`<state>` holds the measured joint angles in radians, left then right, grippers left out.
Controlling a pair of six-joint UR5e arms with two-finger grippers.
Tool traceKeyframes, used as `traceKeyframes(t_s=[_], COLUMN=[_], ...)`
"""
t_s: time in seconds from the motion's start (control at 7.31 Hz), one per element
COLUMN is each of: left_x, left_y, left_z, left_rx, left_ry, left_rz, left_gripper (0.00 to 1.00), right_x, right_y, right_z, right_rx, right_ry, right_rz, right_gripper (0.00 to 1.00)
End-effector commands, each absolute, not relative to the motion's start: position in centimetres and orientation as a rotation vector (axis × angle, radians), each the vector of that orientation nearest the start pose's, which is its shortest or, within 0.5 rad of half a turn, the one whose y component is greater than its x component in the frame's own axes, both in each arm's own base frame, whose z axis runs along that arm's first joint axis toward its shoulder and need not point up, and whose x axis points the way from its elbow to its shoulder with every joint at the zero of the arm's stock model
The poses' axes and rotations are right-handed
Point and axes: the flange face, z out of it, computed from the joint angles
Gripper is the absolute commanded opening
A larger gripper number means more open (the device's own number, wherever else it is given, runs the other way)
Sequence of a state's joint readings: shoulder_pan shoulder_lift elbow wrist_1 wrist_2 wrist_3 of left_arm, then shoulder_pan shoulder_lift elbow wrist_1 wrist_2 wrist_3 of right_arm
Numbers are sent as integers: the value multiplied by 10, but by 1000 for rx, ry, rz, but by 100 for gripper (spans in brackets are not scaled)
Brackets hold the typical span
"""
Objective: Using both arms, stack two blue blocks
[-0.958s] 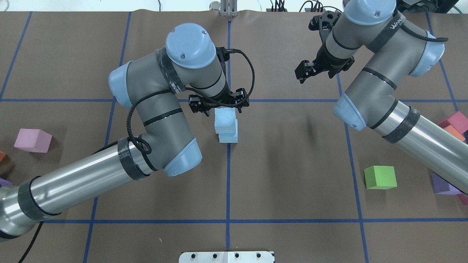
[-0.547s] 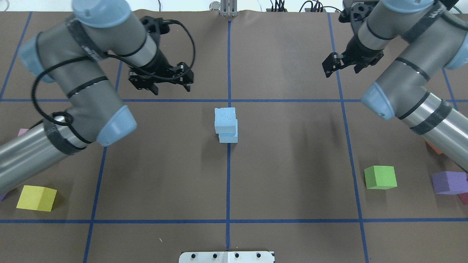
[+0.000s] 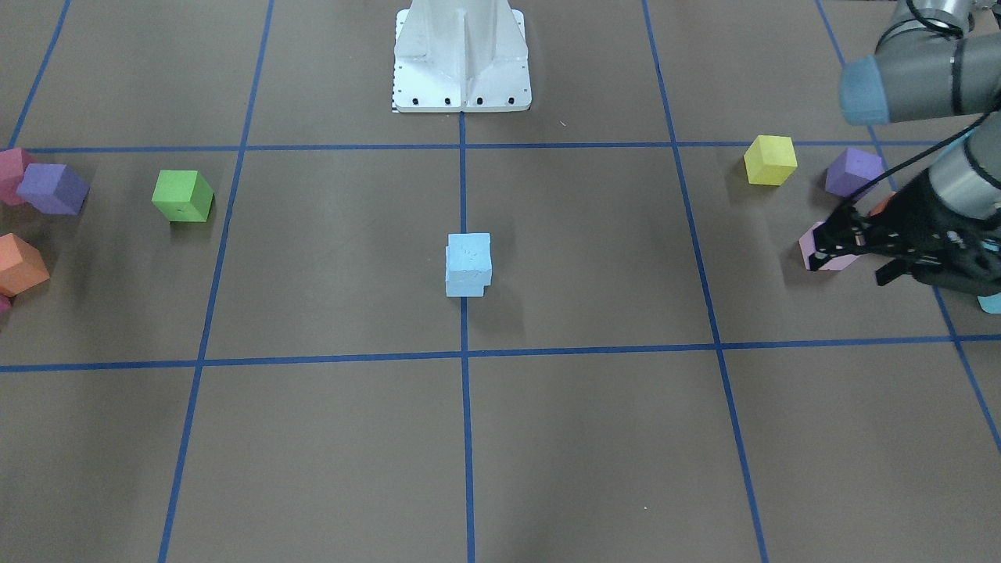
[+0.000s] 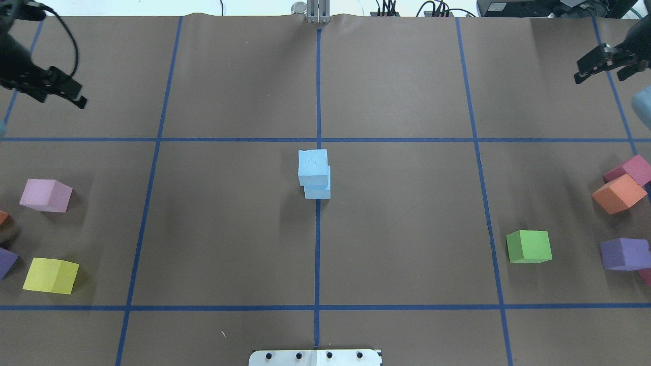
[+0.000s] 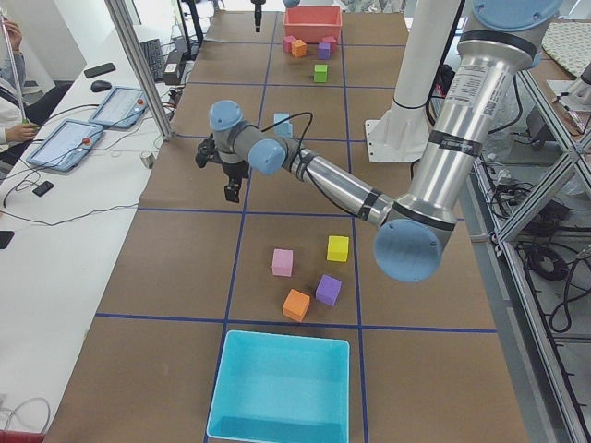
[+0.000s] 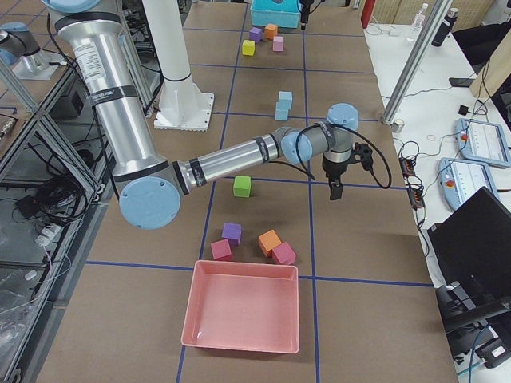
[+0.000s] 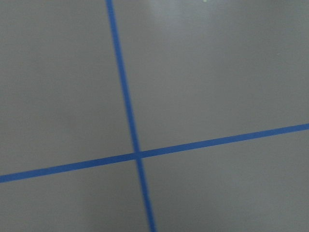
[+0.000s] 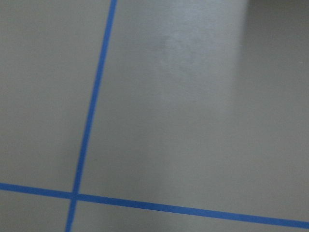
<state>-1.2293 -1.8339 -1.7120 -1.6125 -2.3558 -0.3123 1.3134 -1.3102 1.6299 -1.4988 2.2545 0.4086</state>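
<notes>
The two blue blocks stand stacked at the table's centre: the upper blue block [image 4: 312, 165] sits on the lower blue block [image 4: 318, 192], shifted slightly off it. The stack also shows in the front-facing view [image 3: 468, 262]. My left gripper [image 4: 60, 98] is open and empty at the far left edge, well away from the stack. In the front-facing view it [image 3: 848, 266] hangs over the cubes at that view's right. My right gripper [image 4: 600, 76] is open and empty at the far right edge. Both wrist views show only brown table and blue tape lines.
A pink cube [image 4: 46, 195] and a yellow cube [image 4: 51, 275] lie at the left. A green cube [image 4: 529, 246], an orange cube [image 4: 618, 193] and a purple cube [image 4: 623, 253] lie at the right. A teal box [image 5: 281, 388] and a pink bin [image 6: 243, 316] sit at the table's ends.
Both arms have swung out from the centre to the table's far corners, the left one leftward, the right one rightward. The blue stack has stayed put.
</notes>
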Motion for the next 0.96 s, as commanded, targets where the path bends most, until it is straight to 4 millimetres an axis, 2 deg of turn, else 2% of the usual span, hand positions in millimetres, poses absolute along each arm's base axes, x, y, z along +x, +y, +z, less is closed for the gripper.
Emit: traceKeyframes(t_s=[0.0, 0.14, 0.27, 0.41, 0.55, 0.82], left_x=[61, 47, 33, 23, 20, 19], left_y=[-578, -551, -548, -521, -510, -507], left_z=[521, 571, 579, 610, 620, 623], left_rx=[85, 39, 39, -2, -3, -9], left_ry=[808, 802, 797, 796, 796, 796], left_rz=[223, 230, 220, 198, 194, 190], left_gripper=[100, 100, 100, 100, 100, 100], right_x=[-36, -31, -28, -26, -25, -25], right_y=[-544, -522, -514, -511, -508, -507], right_z=[524, 535, 538, 540, 538, 539], right_rx=[111, 98, 92, 89, 92, 91], right_ry=[-744, -740, -740, -739, -740, -739], right_rz=[71, 77, 81, 87, 86, 86], right_gripper=[100, 100, 100, 100, 100, 100])
